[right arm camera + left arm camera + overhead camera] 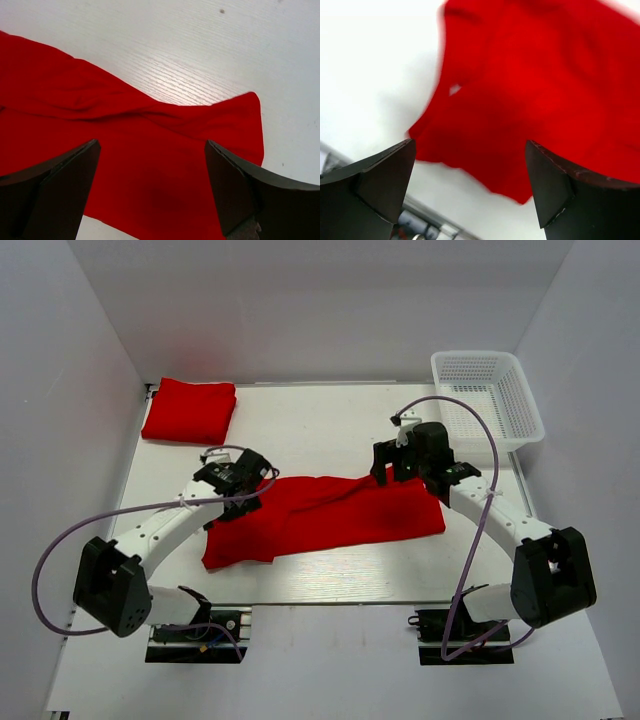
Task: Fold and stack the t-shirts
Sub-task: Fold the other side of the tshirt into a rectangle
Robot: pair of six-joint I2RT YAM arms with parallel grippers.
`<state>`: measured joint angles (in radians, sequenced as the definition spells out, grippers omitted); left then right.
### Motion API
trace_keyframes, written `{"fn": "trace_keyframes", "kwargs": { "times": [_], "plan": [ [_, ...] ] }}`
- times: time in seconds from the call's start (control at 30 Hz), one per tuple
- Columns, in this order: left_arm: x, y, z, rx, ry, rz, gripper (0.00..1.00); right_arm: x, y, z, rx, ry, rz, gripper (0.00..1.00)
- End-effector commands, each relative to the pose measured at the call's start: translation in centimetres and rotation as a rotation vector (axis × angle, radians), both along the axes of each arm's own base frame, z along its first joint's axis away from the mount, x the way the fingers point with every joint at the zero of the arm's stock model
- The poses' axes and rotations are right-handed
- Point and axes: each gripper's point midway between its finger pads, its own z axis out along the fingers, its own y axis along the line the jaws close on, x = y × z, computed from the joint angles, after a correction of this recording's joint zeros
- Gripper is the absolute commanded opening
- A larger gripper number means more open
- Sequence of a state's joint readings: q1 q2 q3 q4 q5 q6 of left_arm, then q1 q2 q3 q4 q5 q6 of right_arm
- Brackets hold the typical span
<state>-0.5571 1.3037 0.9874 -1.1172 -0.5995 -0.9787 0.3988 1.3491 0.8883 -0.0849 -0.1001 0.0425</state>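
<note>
On the table (330,430) a partly folded t-shirt (330,515) is laid beneath the left gripper (470,170) and right gripper (150,170), both spread wide and empty; an edge likely needs to be grasped for another fold.

left end effector (470,150), right end effector (150,147), both agape

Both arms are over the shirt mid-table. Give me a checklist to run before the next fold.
1. Left gripper open, nothing between its fingers: ok.
2. Right gripper open and empty: ok.
3. Middle t-shirt lying flat: not ok, a wrinkled ridge runs across it.
4. Middle t-shirt wholly on the table: ok.
5. Folded t-shirt in the far left corner, apart from both grippers: ok.
6. Edges of the fold lined up: cannot tell.
</note>
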Motion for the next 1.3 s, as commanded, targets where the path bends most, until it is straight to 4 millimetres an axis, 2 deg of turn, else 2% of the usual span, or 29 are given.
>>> {"fn": "trace_keyframes", "kwargs": {
  "times": [0.0, 0.07, 0.1, 0.2, 0.23, 0.3, 0.33, 0.4, 0.43, 0.47, 0.5, 0.57, 0.63, 0.7, 0.77, 0.83, 0.87, 0.97, 1.0, 1.03, 1.1, 1.17, 1.2, 1.23, 1.27],
  "plan": [
    [5.2, -3.3, 0.5, -0.060, -0.113, -0.114, 1.00, 1.2, -1.1, -0.1, -0.018, 0.053, -0.121, 0.90],
    [6.0, -4.1, -0.4, -0.059, -0.080, -0.132, 1.00, 1.5, -2.4, -1.1, -0.047, 0.102, -0.231, 0.90],
    [6.6, -4.4, -1.5, -0.037, -0.044, -0.141, 1.00, 1.9, -3.9, -1.9, -0.107, 0.120, -0.308, 0.90],
    [7.0, -4.9, -3.7, -0.021, 0.011, -0.144, 1.00, 2.6, -4.7, -3.2, -0.148, 0.192, -0.410, 0.90],
    [7.2, -4.5, -4.9, -0.005, 0.042, -0.130, 1.00, 3.6, -4.2, -2.7, -0.132, 0.195, -0.418, 0.90],
    [7.2, -4.2, -6.3, -0.005, 0.072, -0.117, 1.00, 3.8, -3.1, -3.0, -0.119, 0.224, -0.380, 0.90],
    [7.4, -4.1, -6.7, -0.015, 0.076, -0.106, 1.00, 4.6, -2.2, -2.7, -0.113, 0.210, -0.339, 0.90],
    [7.3, -4.1, -7.4, -0.040, 0.091, -0.099, 1.00, 3.9, 0.9, -2.6, -0.071, 0.220, -0.114, 0.90],
    [7.3, -4.3, -7.9, -0.050, 0.092, -0.111, 1.00, 4.4, 2.0, -2.0, -0.048, 0.195, -0.059, 0.90],
    [6.8, -3.9, -8.7, -0.061, 0.114, -0.111, 1.00, 3.6, 3.8, -2.3, -0.024, 0.207, 0.073, 0.90],
    [6.6, -4.0, -8.9, -0.089, 0.116, -0.108, 1.00, 3.8, 4.3, -2.1, -0.016, 0.200, 0.096, 0.90],
    [6.0, -3.8, -9.8, -0.104, 0.125, -0.120, 1.00, 3.6, 5.0, -3.6, -0.057, 0.242, 0.122, 0.90],
    [5.1, -3.5, -10.4, -0.123, 0.149, -0.117, 1.00, 4.1, 4.8, -5.1, -0.120, 0.272, 0.105, 0.90],
    [4.9, -3.3, -10.5, -0.132, 0.152, -0.110, 1.00, 4.7, 4.0, -6.9, -0.197, 0.310, 0.061, 0.90],
    [4.4, -2.8, -11.0, -0.128, 0.165, -0.100, 1.00, 4.2, 3.1, -8.4, -0.257, 0.357, 0.026, 0.90],
    [4.4, -2.5, -11.0, -0.129, 0.164, -0.090, 1.00, 4.3, 1.3, -8.9, -0.332, 0.349, -0.060, 0.90],
    [4.7, -2.6, -11.0, -0.125, 0.167, -0.100, 1.00, 3.4, 0.5, -9.2, -0.353, 0.361, -0.076, 0.90],
    [4.9, -2.4, -11.3, -0.115, 0.181, -0.106, 1.00, 2.6, -2.1, -9.1, -0.410, 0.348, -0.178, 0.90],
    [5.4, -2.3, -11.0, -0.120, 0.170, -0.098, 1.00, 1.6, -3.6, -9.7, -0.446, 0.367, -0.223, 0.90],
    [5.4, -2.1, -11.2, -0.109, 0.175, -0.095, 1.00, 1.6, -4.9, -9.2, -0.490, 0.344, -0.277, 0.90],
    [5.5, -1.8, -11.0, -0.105, 0.181, -0.093, 1.00, -0.2, -6.8, -9.2, -0.533, 0.372, -0.353, 0.90],
    [5.9, -1.4, -10.7, -0.099, 0.168, -0.080, 1.00, -1.0, -7.9, -9.0, -0.532, 0.377, -0.438, 0.90],
    [5.7, -1.3, -10.7, -0.096, 0.176, -0.080, 1.00, -2.5, -8.8, -9.1, -0.540, 0.390, -0.456, 0.90],
    [5.7, -0.9, -10.9, -0.085, 0.181, -0.068, 1.00, -2.9, -9.4, -9.1, -0.534, 0.392, -0.492, 0.90],
    [5.7, -0.9, -10.9, -0.085, 0.182, -0.067, 1.00, -3.3, -9.5, -9.1, -0.522, 0.397, -0.511, 0.90]
  ]
}}
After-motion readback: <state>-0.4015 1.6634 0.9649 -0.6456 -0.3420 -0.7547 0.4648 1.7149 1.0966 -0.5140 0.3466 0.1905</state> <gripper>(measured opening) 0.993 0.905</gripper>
